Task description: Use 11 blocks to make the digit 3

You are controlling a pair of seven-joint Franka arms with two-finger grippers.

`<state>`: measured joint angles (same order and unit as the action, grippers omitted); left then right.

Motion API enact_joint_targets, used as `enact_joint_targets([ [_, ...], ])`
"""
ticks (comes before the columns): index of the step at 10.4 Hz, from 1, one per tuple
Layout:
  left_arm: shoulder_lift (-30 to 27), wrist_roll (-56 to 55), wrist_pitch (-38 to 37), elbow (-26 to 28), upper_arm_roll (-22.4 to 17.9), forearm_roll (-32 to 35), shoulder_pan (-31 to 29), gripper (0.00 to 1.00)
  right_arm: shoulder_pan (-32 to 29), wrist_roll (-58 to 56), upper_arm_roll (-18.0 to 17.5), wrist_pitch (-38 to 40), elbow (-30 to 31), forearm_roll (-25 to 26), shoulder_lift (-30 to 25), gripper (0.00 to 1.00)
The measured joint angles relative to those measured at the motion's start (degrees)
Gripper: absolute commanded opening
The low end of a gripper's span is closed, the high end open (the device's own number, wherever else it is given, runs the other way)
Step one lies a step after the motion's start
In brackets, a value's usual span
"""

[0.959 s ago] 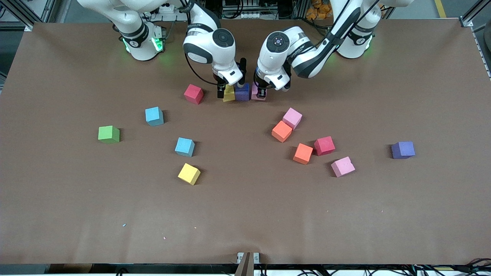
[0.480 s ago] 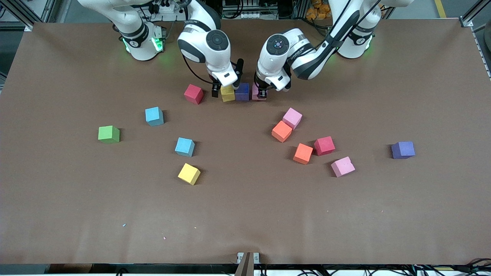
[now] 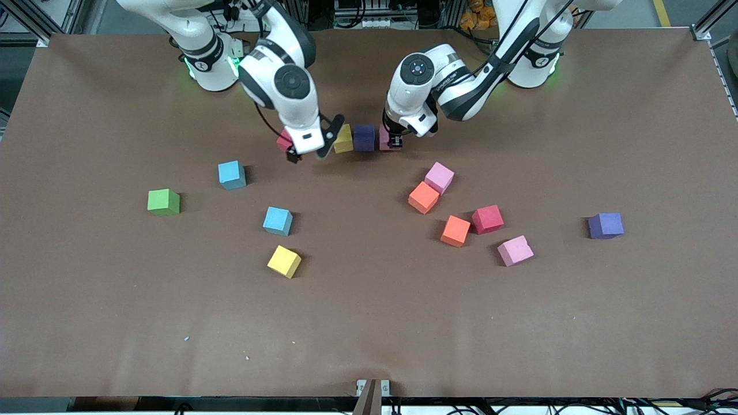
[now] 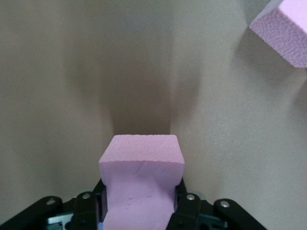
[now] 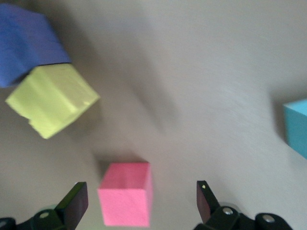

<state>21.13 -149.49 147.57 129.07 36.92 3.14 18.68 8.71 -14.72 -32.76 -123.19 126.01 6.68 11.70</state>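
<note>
Blocks update: yellow block (image 3: 344, 139), purple block (image 3: 364, 138) and pink block (image 3: 387, 140) now sit in a row on the counter (image 3: 369, 323). My left pincer (image 3: 395, 142) stays clamped on pink; my right pincer (image 3: 308, 151), wide open, has let go of yellow and swung over the red block (image 3: 283, 140) for the next grab.

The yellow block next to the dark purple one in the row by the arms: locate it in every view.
Front view: the yellow block sits at the right arm's end of the row, touching the purple block.
Left wrist view: not in it.
Right wrist view: the yellow block lies against the purple block.
Shared landmark: the purple block, seen in the front and right wrist views.
</note>
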Motion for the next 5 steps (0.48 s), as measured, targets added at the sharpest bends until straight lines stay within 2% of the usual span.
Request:
enact_joint_targets([
  [2,0.1,-0.3,0.0,0.0,0.0,0.0,0.1,0.00,0.0,0.0,2.1,3.8,-2.6,-0.1,-0.1,1.00],
  [5,0.4,-0.3,0.0,0.0,0.0,0.0,0.4,0.00,0.5,-4.0,3.3,4.7,-3.5,-0.2,-0.7,1.00],
])
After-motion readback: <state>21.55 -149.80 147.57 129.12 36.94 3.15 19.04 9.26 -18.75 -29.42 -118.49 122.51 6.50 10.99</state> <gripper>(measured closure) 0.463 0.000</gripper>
